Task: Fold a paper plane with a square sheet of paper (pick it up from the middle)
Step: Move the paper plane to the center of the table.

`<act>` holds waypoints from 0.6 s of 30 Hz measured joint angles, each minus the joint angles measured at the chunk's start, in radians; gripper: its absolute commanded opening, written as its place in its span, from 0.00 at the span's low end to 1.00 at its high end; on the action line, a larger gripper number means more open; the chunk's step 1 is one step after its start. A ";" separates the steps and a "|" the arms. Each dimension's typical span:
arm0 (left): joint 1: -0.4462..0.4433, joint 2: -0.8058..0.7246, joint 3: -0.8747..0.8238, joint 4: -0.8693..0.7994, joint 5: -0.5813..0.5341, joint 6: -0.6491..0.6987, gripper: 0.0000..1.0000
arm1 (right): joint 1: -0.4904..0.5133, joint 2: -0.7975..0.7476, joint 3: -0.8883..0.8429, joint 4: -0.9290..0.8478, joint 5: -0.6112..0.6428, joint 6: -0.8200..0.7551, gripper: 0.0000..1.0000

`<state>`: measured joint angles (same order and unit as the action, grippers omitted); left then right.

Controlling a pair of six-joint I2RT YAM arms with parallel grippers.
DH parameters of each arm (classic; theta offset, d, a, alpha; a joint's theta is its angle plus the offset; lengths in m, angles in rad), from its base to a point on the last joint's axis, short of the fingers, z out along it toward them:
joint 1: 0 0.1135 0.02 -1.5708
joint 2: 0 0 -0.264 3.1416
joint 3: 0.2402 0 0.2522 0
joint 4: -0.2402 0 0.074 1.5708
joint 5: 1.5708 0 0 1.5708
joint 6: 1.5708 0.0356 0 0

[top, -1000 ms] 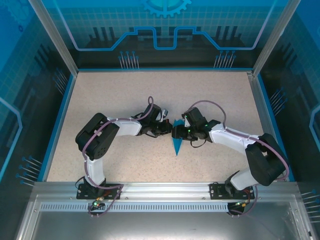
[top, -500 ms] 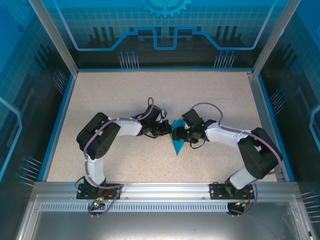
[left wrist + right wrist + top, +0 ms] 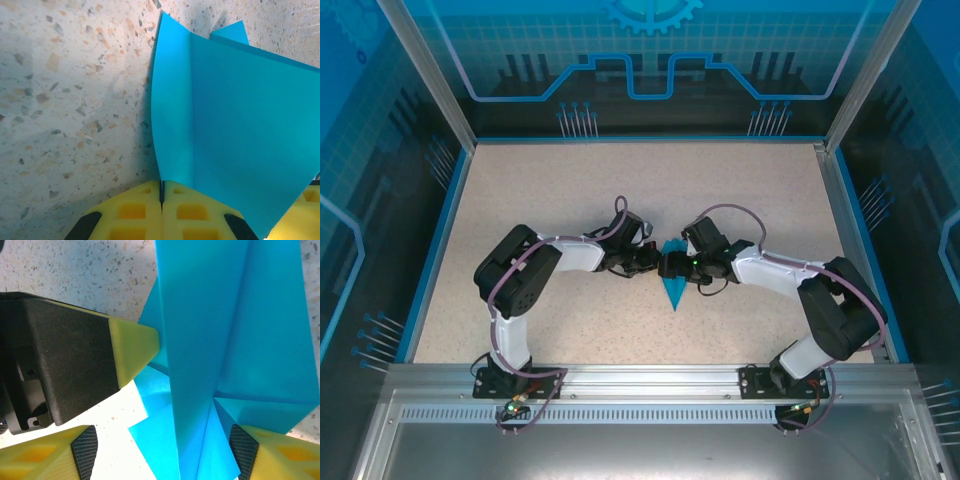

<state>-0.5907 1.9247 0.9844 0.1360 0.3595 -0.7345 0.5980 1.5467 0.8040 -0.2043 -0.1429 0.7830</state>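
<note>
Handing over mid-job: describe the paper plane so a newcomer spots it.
At the centre of the speckled beige table, the left gripper and right gripper meet. Between them sits the paper plane: a slim teal-blue dart, tip toward the near edge, the only blue shape there.

Thin, smooth, matt teal-blue paper for the paper plane (image 3: 235,125), creased sharp along its folds. Beneath, a matt, speckled stone-look bench (image 3: 65,100), finely grainy. Yellow rubbery pads (image 3: 135,210) on the left tool (image 3: 161,187), moulded into square pockets, with black cross-hatched inserts. Same yellow padding and black hatching on the right tool (image 3: 165,450). Rough-grained black plastic behind the left tool's tip. At 6 o'clock of the bench, a brushed metal rail (image 3: 650,378). Smooth white plastic arm shells (image 3: 575,255).
</note>
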 measured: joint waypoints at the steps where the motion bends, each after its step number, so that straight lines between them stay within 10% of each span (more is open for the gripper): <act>1: 0.000 0.000 0.000 0.000 0.000 0.000 0.00 | 0.002 0.000 -0.002 -0.002 -0.001 0.009 0.71; 18: 0.000 0.001 0.000 0.000 0.000 0.000 0.00 | 0.072 0.033 0.008 -0.045 0.009 0.108 0.65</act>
<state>-0.5907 1.9255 0.9844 0.1360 0.3595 -0.7349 0.6697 1.5795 0.8120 -0.2493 -0.1337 0.8906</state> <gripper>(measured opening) 0.053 0.648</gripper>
